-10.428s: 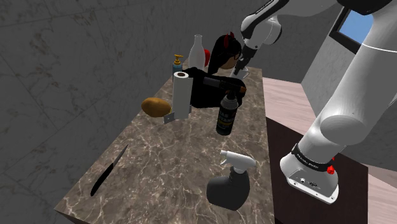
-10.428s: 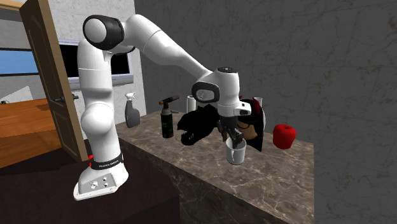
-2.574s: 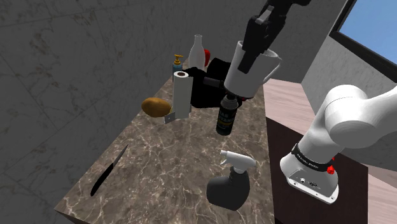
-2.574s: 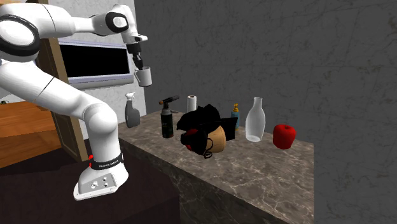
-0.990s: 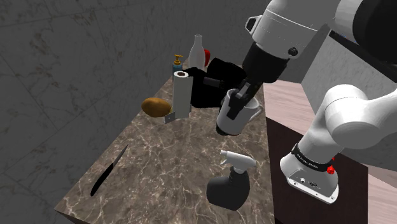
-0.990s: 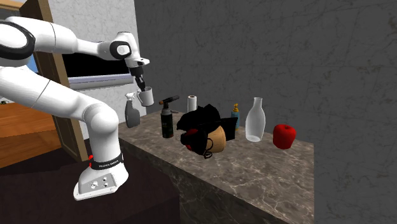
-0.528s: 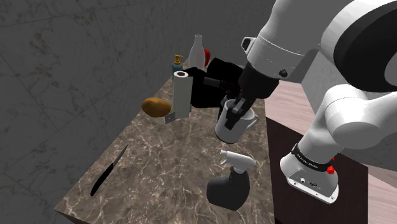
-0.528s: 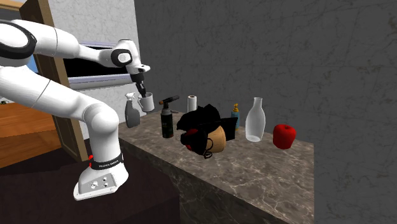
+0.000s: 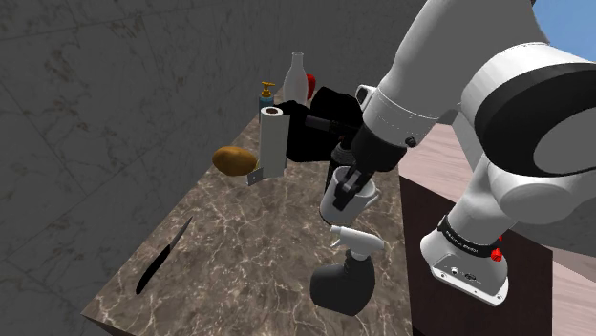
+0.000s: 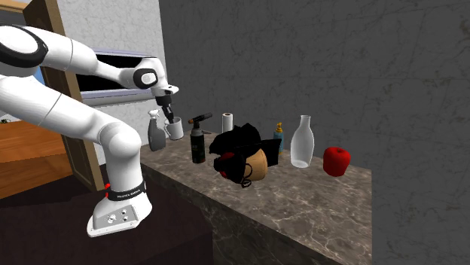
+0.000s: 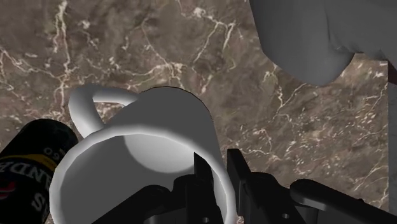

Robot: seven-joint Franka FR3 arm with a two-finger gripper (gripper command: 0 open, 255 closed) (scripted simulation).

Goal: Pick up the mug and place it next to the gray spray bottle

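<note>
where the claw clamps, the mug rim sits

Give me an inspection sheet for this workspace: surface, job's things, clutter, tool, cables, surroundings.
Surface: marble-look counter, with things standing along it.
Job's things: white mug hangs from the tool, between the black spray can and the gray spray bottle; it is clear of the counter.
Clutter: paper towel roll, potato, knife, black bundle, soap dispenser, clear bottle, red fruit.
Tool: tool shut on the white mug's rim, one finger inside, one outside.
Cables: nothing seen.
Surroundings: gray wall, wooden door.
</note>
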